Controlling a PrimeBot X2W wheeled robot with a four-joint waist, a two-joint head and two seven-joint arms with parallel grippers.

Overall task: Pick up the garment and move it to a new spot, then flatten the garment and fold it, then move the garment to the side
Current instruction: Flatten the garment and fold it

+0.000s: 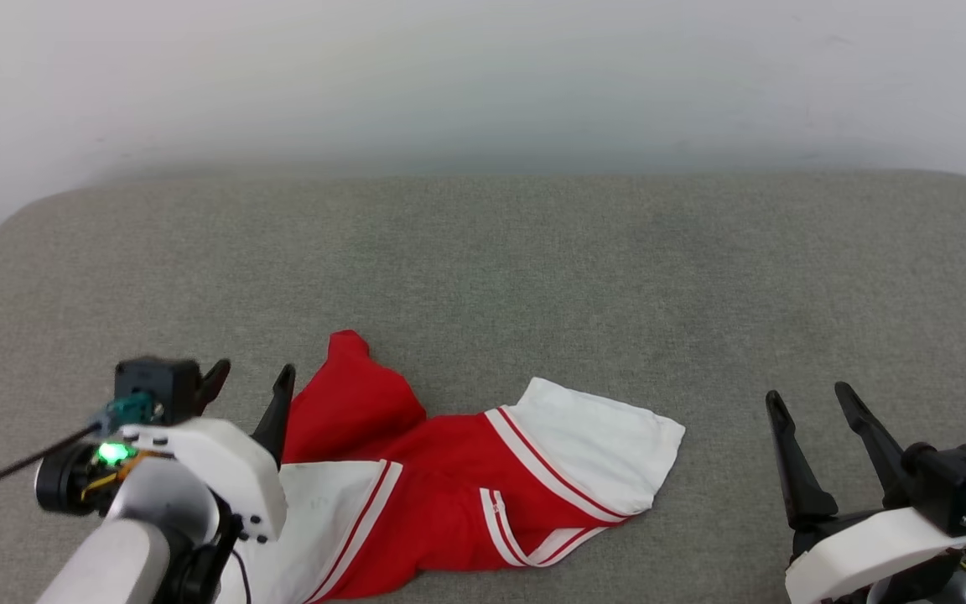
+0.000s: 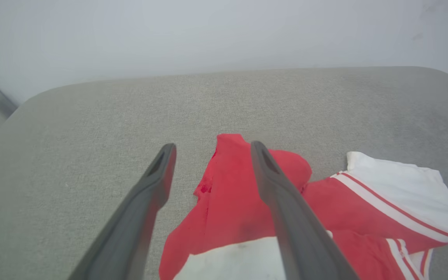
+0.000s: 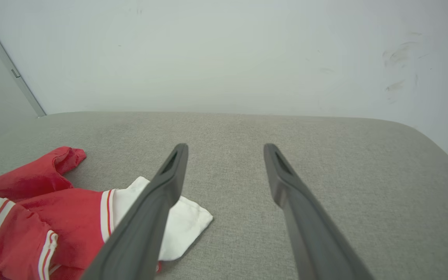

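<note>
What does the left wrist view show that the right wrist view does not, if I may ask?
Left wrist view: the left gripper, open and holding nothing, with the red peak of the garment seen between its fingers.
Right wrist view: the right gripper, open over the grey cushion, its left finger crossing in front of the white sleeve, plus scuff marks on the wall.
Both: the crumpled garment, the cushion and the pale wall.

We note bright, even, diffuse light; faint soft shadow beneath the garment [image 1: 449, 495]; wall [image 1: 483, 75] hazy; wrist-view edges bowed.
</note>
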